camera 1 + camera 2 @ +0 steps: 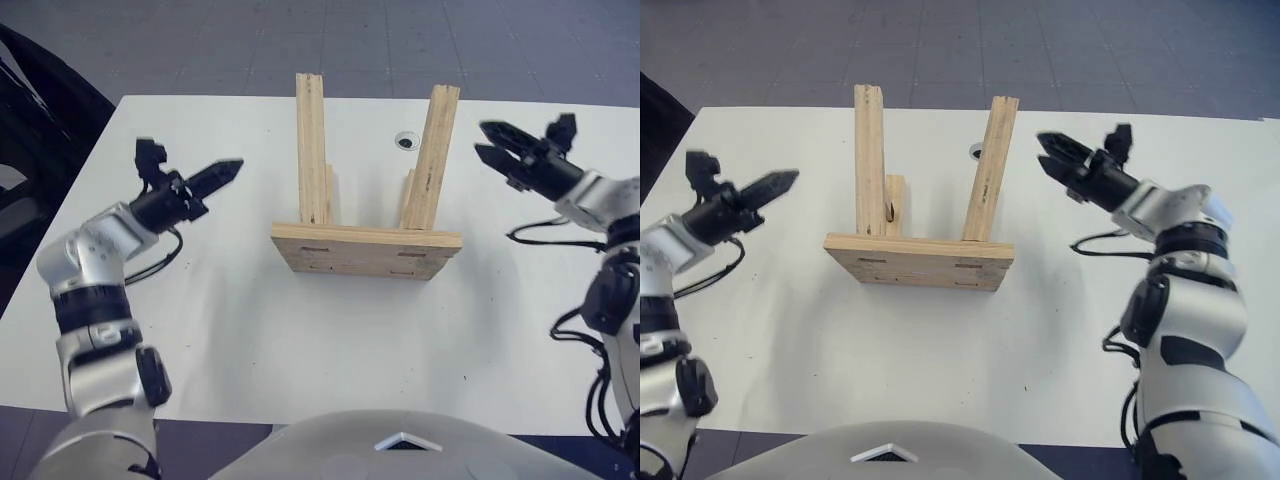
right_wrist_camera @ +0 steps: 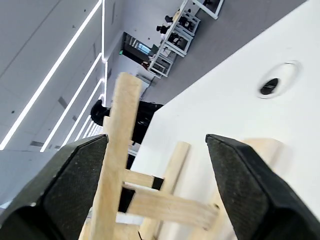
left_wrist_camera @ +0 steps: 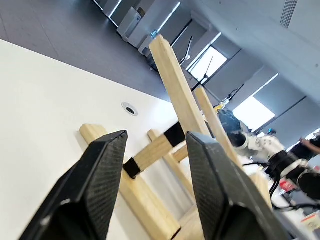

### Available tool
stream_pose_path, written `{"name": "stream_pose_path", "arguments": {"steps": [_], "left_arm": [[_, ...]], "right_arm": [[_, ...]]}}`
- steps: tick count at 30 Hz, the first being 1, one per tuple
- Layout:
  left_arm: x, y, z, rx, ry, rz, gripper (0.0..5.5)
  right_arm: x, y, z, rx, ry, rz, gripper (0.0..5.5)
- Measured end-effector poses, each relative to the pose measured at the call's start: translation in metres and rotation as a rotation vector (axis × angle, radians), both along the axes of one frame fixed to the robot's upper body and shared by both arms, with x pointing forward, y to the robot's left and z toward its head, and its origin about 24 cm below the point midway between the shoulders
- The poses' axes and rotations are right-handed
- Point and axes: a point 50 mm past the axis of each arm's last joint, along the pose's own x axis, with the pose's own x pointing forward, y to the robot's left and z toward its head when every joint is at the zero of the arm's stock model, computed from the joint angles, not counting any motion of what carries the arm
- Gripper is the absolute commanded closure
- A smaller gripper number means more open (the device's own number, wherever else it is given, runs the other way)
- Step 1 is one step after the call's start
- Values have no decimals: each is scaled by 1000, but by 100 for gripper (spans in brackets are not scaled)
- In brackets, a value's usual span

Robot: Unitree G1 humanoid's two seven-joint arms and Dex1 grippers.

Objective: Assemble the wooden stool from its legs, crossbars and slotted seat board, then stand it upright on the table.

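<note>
My left pincer (image 1: 232, 168) and right pincer (image 1: 482, 139), both spread and empty, flank the stool (image 1: 366, 248) lying on its side on the table (image 1: 250, 330); tipping it up unevenly might wrench a leg (image 1: 311, 150) loose.

A white rectangular table (image 1: 250, 320) carries a pale plywood stool (image 1: 365, 250), which stands about midway between the left gripper (image 1: 232, 170) and the right gripper (image 1: 487, 141), well apart from both. Its slotted seat board (image 1: 350, 258) rests on the tabletop, nearer the robot than either gripper's tips. Its legs (image 1: 311, 150) run away from the board, past the level of the tips. A small round dark-centred hole (image 1: 406, 140) is set in the tabletop beyond the stool, showing between the legs and closer to the right gripper than the left.
</note>
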Motion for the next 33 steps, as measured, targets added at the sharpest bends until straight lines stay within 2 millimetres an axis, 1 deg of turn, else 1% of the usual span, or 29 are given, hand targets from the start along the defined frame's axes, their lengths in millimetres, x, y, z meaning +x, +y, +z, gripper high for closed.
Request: {"name": "stream_pose_path", "arguments": {"steps": [1, 2, 3, 5, 7, 8, 9, 10, 12, 15, 18, 23, 25, 27, 28, 32, 33], "left_arm": [[-12, 1, -9, 46, 14, -39, 279], [-21, 1, -14, 81, 21, -84, 266], [-26, 0, -16, 104, 21, -120, 248], [-33, -1, -18, 143, 15, -187, 222], [-34, -2, -18, 177, 4, -226, 217], [-34, -3, -18, 204, -8, -262, 217], [-34, -5, -18, 220, -20, -289, 217], [-32, -9, -17, 241, -36, -336, 217], [-28, -17, -12, 243, -76, -394, 217], [-24, -23, -9, 245, -111, -443, 217], [-19, -25, -6, 255, -132, -450, 217], [-9, -31, -10, 254, -135, -468, 217], [-7, -33, -10, 245, -133, -487, 214], [-7, -37, -13, 232, -123, -517, 252], [-6, -37, -14, 231, -122, -522, 262], [-3, -42, -19, 208, -126, -527, 328], [-3, -43, -19, 208, -124, -531, 340]], "right_arm": [[-11, -10, -2, -72, 8, 18, 186], [-20, -15, -2, -155, -3, 66, 186], [-27, -14, -4, -215, -11, 114, 186], [-44, -7, -10, -343, -41, 257, 186], [-59, 1, -15, -423, -67, 372, 186], [-72, 10, -18, -494, -109, 483, 186], [-79, 16, -18, -544, -150, 555, 186], [-86, 25, -15, -616, -232, 644, 186], [-91, 36, -11, -655, -344, 713, 186], [-93, 45, -5, -681, -435, 746, 186], [-88, 52, -3, -684, -477, 728, 186], [-79, 68, -7, -670, -532, 726, 186], [-77, 75, -10, -652, -546, 731, 223], [-75, 80, -11, -646, -563, 749, 270], [-75, 80, -13, -649, -559, 751, 281], [-70, 80, -16, -656, -566, 761, 363], [-69, 80, -16, -659, -567, 761, 374]]}}
